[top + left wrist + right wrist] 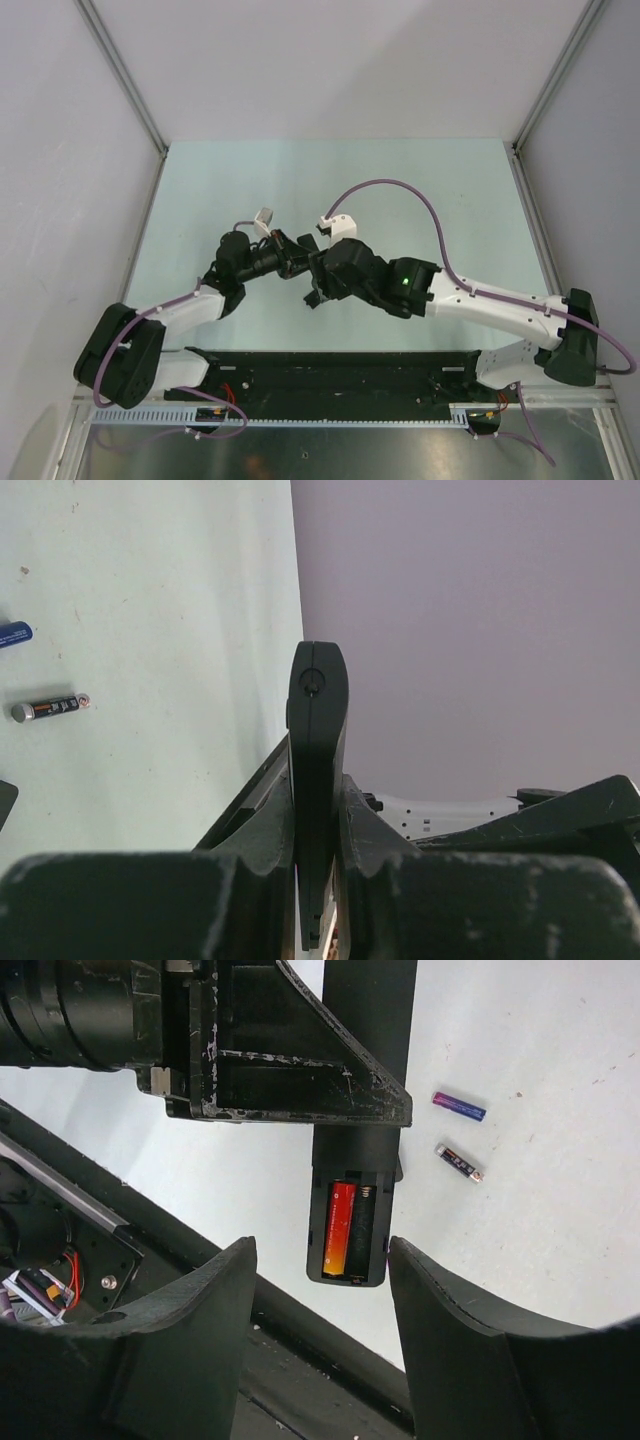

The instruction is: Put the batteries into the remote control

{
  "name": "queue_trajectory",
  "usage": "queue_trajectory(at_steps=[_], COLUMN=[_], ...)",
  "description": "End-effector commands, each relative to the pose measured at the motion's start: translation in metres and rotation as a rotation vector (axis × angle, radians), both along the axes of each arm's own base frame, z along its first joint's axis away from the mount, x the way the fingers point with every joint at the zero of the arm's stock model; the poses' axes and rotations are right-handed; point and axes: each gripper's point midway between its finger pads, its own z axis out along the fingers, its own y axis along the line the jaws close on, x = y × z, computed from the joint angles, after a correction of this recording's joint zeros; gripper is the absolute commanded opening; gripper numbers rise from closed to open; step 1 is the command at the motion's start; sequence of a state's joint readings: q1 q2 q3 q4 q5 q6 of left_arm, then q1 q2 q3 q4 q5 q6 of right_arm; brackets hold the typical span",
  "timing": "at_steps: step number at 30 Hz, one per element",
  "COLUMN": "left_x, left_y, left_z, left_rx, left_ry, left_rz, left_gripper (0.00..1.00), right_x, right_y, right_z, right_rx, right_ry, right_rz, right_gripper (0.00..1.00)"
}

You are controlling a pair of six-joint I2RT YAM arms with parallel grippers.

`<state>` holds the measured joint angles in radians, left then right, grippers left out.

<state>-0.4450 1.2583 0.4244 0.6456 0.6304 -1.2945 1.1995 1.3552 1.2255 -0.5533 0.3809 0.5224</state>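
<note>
My left gripper [318, 802] is shut on the remote control [318, 730], a slim black bar held edge-on above the table. In the right wrist view the remote control [350, 1160] has its compartment uncovered, with a red battery [340, 1228] and an empty slot side by side inside. My right gripper [320, 1252] is open just short of that end, nothing between its fingers [205, 1310]. On the table lie a loose blue-purple battery [459, 1106] and a loose dark battery [459, 1162]. In the top view both grippers [296, 262] [322, 282] meet mid-table.
The pale green table [220, 190] is walled on three sides. A black rail [330, 372] runs along the near edge below the grippers. A small black piece [4, 802] shows at the left edge of the left wrist view.
</note>
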Motion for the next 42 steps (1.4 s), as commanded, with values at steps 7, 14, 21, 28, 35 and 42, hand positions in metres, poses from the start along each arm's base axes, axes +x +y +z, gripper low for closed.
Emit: queue_trajectory(at_steps=[7,14,21,28,35,42], left_x=[0.004,0.002,0.001,0.001,0.002,0.003], left_y=[-0.002,-0.003,-0.003,-0.003,-0.003,-0.004], left_z=[0.027,0.029,0.033,0.034,0.035,0.036], left_rx=[-0.016,-0.016,-0.022,-0.023,-0.024,-0.025], left_ry=[-0.086,-0.093,-0.107,-0.108,-0.108,-0.109], left_rz=[0.001,-0.004,-0.008,-0.007,-0.005,-0.003], left_gripper=[0.00,0.00,0.00,0.00,0.00,0.00], right_x=[0.006,0.009,0.012,0.012,0.010,0.009], right_y=[0.020,0.027,0.031,0.033,0.033,0.034], right_z=[0.014,0.007,-0.001,-0.005,-0.009,-0.013], right_rx=[0.034,0.024,0.014,0.011,0.002,-0.005], right_ry=[-0.041,-0.034,-0.020,-0.012,-0.002,0.010], right_rz=[0.015,0.019,0.024,0.026,0.028,0.029], right_gripper=[0.58,0.56,0.54,0.50,0.47,0.39])
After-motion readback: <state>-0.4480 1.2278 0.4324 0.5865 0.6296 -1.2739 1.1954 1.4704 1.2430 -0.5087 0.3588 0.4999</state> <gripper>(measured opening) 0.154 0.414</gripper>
